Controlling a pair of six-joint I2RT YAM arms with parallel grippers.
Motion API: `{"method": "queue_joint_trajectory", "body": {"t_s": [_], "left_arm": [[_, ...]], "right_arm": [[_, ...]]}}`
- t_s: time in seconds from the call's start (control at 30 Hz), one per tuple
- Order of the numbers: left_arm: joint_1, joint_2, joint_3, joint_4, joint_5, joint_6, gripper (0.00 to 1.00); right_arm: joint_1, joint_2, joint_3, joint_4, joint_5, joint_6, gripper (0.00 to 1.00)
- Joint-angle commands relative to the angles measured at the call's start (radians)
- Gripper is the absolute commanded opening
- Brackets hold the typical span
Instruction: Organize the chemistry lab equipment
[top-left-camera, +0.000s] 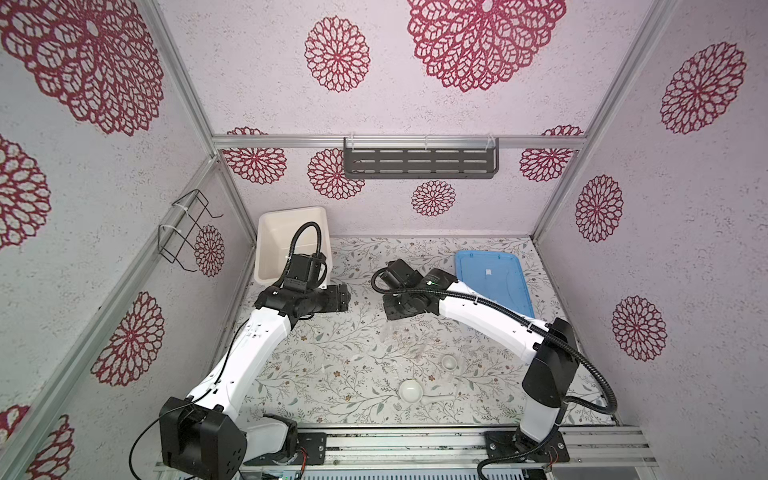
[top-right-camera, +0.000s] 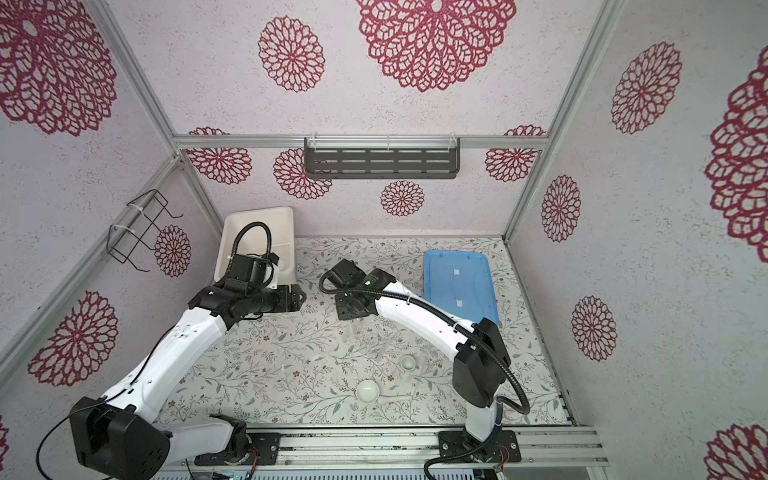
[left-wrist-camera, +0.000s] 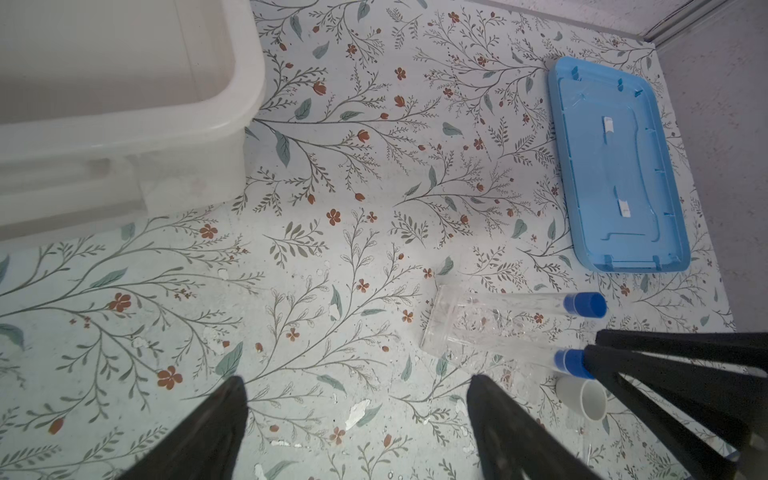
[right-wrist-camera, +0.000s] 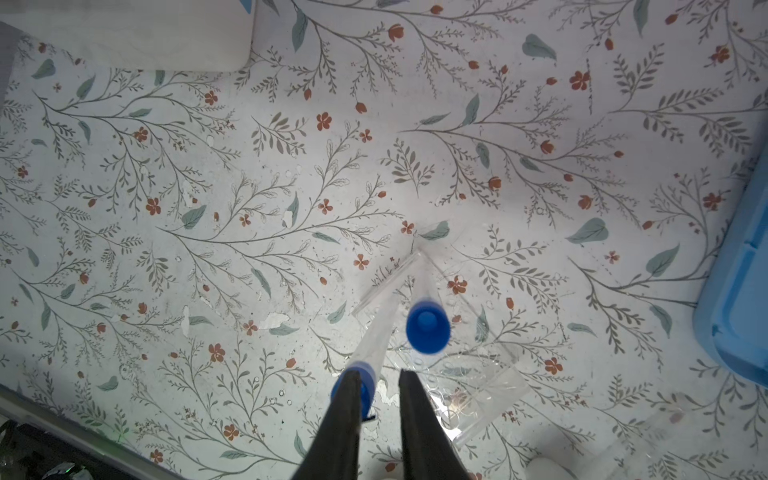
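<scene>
One capped tube is already stood in the clear rack. The second tube is seen leaning at it, its cap beside the nearly closed right tool; whether it is gripped cannot be told. The left tool is kept open and empty. The large bowl, small bowl and pestle are left loose on the desk.

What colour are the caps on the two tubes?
Blue, both caps. The right wrist view shows them best.
</scene>
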Motion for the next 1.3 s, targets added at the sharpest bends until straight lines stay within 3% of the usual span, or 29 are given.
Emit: {"method": "queue_joint_trajectory", "body": {"t_s": [0.0, 0.83, 1.27], "left_arm": [[-0.004, -0.025, 0.008, -0.004, -0.012, 0.005, 0.87], [-0.004, -0.040, 0.012, -0.006, -0.013, 0.007, 0.87], [-0.004, -0.030, 0.019, 0.011, 0.013, -0.008, 0.86]], "right_arm": [[0.005, 0.015, -0.074, -0.060, 0.012, -0.014, 0.21], [0.007, -0.005, -0.162, -0.031, 0.041, -0.010, 0.20], [0.006, 0.017, 0.021, -0.093, 0.053, -0.028, 0.29]]}}
